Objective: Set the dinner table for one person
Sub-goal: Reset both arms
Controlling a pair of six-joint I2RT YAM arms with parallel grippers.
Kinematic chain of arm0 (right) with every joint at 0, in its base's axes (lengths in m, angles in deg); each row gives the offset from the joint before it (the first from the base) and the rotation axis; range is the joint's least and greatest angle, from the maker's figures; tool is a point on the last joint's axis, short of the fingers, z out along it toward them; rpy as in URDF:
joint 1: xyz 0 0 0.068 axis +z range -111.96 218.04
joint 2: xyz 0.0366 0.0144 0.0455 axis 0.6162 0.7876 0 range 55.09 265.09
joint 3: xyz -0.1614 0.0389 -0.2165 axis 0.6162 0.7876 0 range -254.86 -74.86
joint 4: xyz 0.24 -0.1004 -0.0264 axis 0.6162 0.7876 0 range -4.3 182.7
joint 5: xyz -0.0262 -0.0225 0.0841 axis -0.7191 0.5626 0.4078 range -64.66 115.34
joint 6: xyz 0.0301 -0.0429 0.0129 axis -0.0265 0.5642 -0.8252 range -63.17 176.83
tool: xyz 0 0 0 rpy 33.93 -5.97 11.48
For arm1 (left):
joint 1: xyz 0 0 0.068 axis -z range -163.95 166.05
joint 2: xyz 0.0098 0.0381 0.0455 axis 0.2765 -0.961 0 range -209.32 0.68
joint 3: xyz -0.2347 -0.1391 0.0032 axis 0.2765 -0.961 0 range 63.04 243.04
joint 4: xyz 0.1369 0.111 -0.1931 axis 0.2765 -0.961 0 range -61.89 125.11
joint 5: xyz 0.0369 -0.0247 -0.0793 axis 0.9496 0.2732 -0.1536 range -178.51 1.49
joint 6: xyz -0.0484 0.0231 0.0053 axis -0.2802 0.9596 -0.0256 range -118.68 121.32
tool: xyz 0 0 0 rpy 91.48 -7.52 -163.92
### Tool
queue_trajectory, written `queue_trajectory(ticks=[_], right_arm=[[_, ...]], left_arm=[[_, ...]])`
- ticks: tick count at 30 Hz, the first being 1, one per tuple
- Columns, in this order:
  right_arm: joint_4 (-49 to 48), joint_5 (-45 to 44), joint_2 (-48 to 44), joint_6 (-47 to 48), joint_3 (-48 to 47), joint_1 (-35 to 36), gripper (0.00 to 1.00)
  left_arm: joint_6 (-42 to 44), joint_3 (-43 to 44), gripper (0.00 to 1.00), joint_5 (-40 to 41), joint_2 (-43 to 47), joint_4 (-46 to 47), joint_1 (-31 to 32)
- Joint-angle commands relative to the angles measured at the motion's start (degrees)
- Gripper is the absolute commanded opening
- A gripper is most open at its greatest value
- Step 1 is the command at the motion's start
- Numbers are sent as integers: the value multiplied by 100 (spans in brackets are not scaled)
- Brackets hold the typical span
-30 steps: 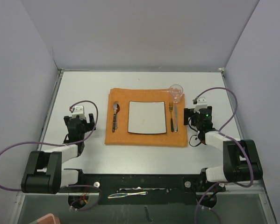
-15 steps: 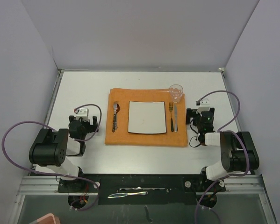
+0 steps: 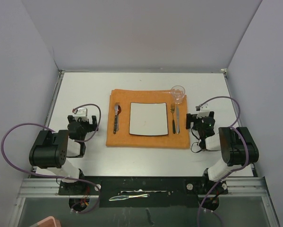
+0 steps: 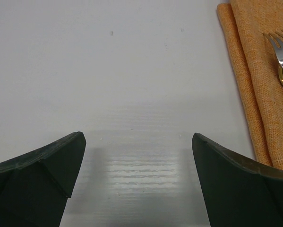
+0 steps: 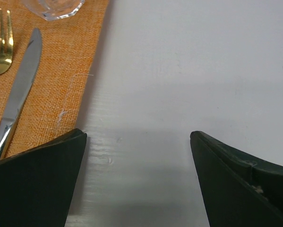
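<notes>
The dinner table [image 3: 84, 90] is a white tabletop. At its middle lies an orange mat [image 3: 148, 138] with a square white plate [image 3: 148, 118] on it. A utensil [image 3: 116, 117] lies left of the plate; the left wrist view shows fork tines [image 4: 279, 41] on it. A gold fork [image 3: 172, 113] and a knife [image 3: 177, 119] lie right of the plate, and a clear glass [image 3: 178, 93] stands at the mat's far right corner. My left gripper [image 3: 83, 123] [image 4: 139, 142] hangs open over bare table left of the mat. My right gripper [image 3: 201, 123] [image 5: 139, 137] hangs open just right of the mat, empty.
Grey walls close in the table on three sides. Purple cables loop out from both arms [image 3: 18, 137] [image 3: 226, 101]. A loose silver utensil [image 3: 129, 196] lies on the ledge below the arm bases. An orange object [image 3: 44, 221] shows at the bottom left corner.
Both arms still reach out over the table. The grippers stay open beside the mat. The place setting has not moved.
</notes>
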Motion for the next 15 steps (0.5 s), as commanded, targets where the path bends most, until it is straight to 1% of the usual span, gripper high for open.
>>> queue_trajectory(ticks=[1,2,3,5,6,8,15], right_arm=[[-661,-1022,-64,-258,62,183,98],[-727,-985,-55,-206,87,219,98],[-790,-721,-50,-89,102,222,98],[-534,-120,-30,139,-47,217,98],[-401,41,-8,201,-129,202,98],[-249,76,-22,162,-201,157,98],[-347,-173,-18,59,-145,149,98]], left_arm=[[-156,199,98,67,-48,288,-89],[-151,223,98,56,-53,252,-93],[-149,219,98,54,-43,229,-97],[-157,212,98,58,-41,243,-98],[-159,210,98,64,-41,250,-98],[-174,201,98,55,-32,253,-98],[-200,254,98,76,-27,145,-119]])
